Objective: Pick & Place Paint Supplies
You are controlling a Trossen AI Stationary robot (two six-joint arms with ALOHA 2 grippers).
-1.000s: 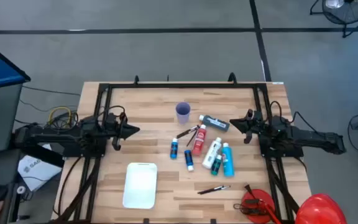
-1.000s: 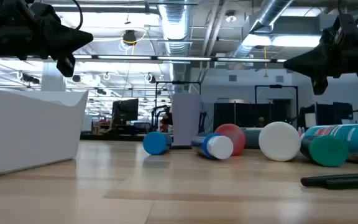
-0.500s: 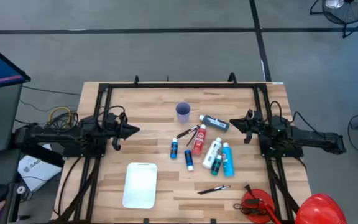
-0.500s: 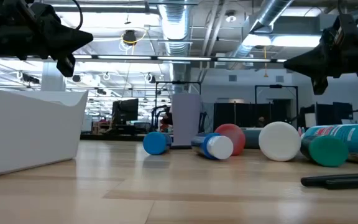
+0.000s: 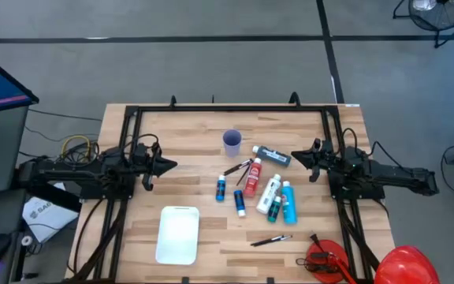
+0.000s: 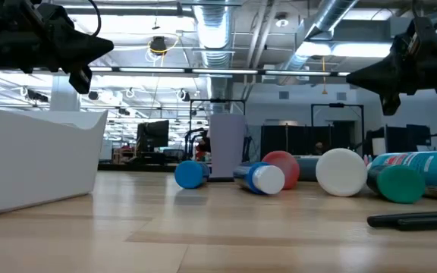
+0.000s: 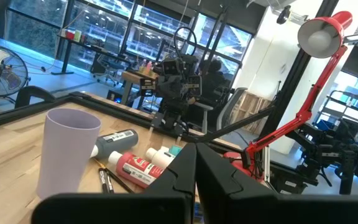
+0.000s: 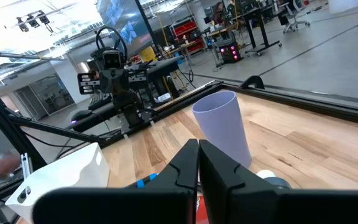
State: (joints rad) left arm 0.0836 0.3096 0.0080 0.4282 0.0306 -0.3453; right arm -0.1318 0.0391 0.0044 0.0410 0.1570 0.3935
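While nothing on the table [image 5: 195, 142] has shifted since before, the left tool [image 5: 166, 165] at 9 o'clock and right tool [image 5: 298, 158] at 3 o'clock hover clenched, empty.

Capped paint bottles [image 5: 252, 181] and brushes [image 5: 271, 241] lie clustered mid-table.

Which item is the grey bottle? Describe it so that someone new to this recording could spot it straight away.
Start from the lilac cup standing near the table's far middle. Just to its right, towards the right gripper, lies the grey bottle on its side, at the far end of the heap. It alone is dark grey; its neighbours are red, white, teal and blue.
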